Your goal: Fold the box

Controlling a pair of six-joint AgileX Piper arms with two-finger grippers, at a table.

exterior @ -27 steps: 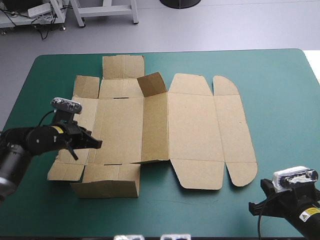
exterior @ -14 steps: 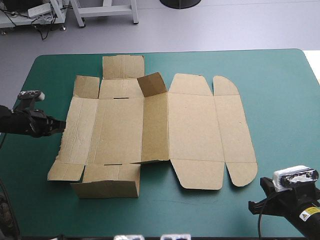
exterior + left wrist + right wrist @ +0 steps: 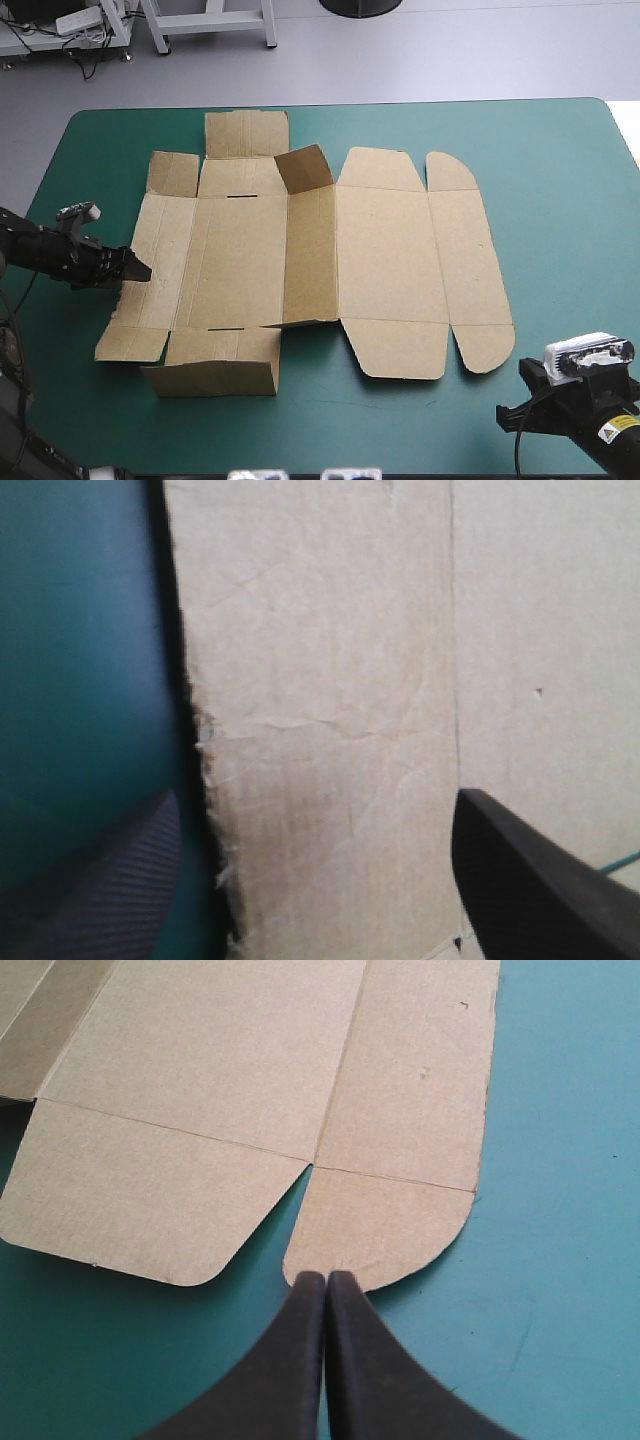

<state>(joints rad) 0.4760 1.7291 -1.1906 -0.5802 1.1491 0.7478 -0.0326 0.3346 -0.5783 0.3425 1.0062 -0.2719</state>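
High view shows the left gripper [image 3: 138,268], spread wide, returning to the box's [image 3: 385,250] left edge, likely to raise that wall.

The box [image 3: 330,250] in the middle is plain brown, the cover [image 3: 560,200] teal-green; the left gripper [image 3: 140,268] has black, finely ribbed fingers [image 3: 100,880].

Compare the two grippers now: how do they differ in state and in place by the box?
The left gripper is open; the right gripper is shut to a point. The left one straddles the torn left edge of the box, one finger over board, one over the cover; the right one lies off the box, pointing at its rounded corner flap. Both have black fingers.
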